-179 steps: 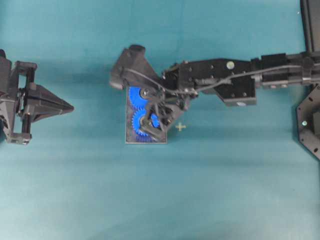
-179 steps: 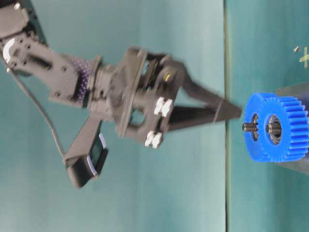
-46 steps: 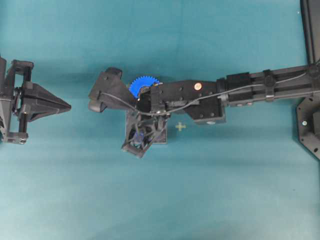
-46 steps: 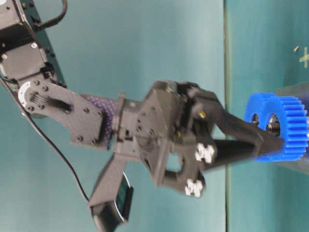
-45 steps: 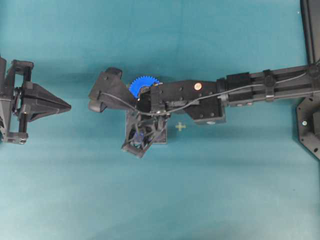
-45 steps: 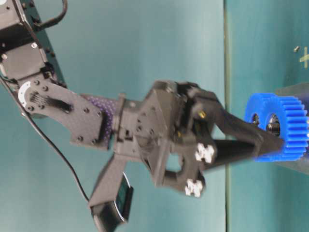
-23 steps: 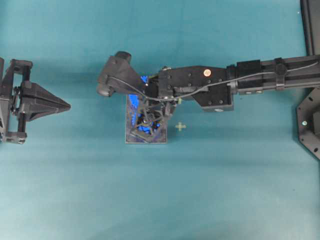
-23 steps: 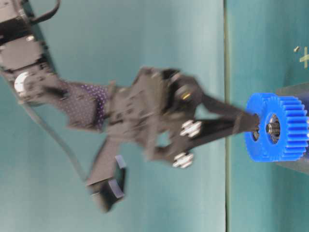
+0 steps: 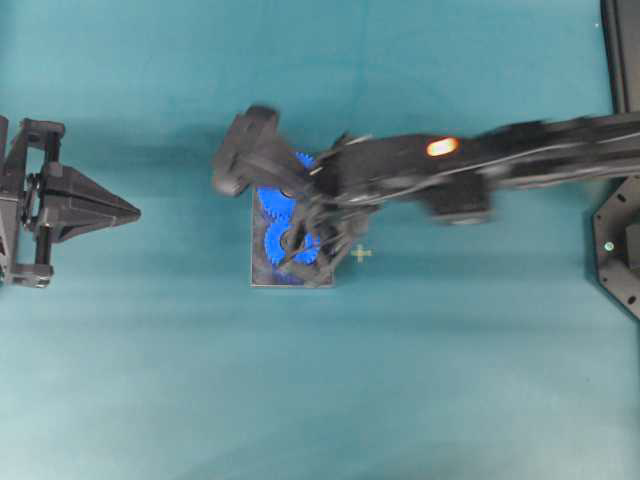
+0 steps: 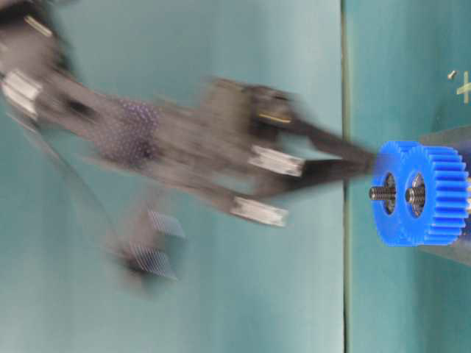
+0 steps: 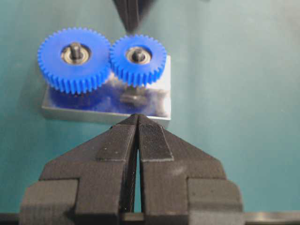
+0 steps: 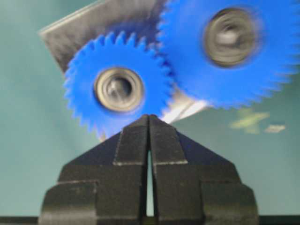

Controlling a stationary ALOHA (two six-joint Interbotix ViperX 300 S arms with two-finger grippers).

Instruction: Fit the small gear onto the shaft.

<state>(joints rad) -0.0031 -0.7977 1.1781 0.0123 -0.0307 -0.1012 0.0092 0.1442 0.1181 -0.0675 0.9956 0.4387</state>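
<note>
Left gripper [image 9: 135, 212]: far left of the overhead view, well apart from the plate, fingers pressed together on nothing; in its wrist view the closed tips [image 11: 137, 123] point at the plate's near edge.

Plate [image 11: 159, 110]: grey metal rectangle flat on the teal table [image 9: 420, 380], carrying both gears side by side.

Larger gear [image 11: 74, 58]: blue, on the left half of the plate in the left wrist view, its teeth meeting the small gear's.

Small gear [image 11: 138, 58]: seated on the plate with the shaft [image 11: 138, 56] showing through its hub; bright blue, toothed, with a silver hub ringed dark.

Small gear and right gripper: in the right wrist view the gear [image 12: 117, 89] lies just beyond the fingertips; whether they touch it I cannot tell.

Right gripper [image 12: 148, 119]: jaws closed, holding nothing; blurred in the overhead and table-level views, its arm [image 9: 500, 165] reaching in from the right.

In the way: the arm covers part of the gears from overhead.

Cross mark [image 9: 361, 254]: pale, on the table just right of the plate.
</note>
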